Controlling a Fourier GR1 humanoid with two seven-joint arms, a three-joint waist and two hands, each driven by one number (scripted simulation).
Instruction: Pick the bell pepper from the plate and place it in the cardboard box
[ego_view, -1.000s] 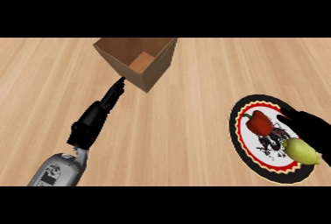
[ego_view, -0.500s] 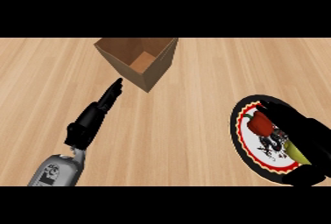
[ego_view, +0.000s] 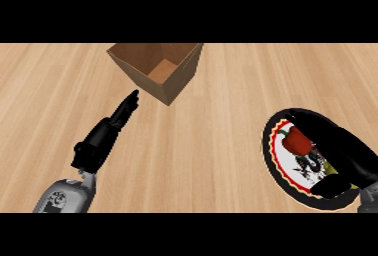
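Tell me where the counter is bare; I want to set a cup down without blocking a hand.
Bare wood lies between the left hand and the plate, below the cardboard box. More bare wood runs right of the box, above the plate. It is crowded at the plate, where the right hand covers the bell pepper.

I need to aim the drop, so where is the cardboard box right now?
In the head view the cardboard box stands at the top, left of center on the wooden counter, just beyond the left hand fingertips and far from the plate.
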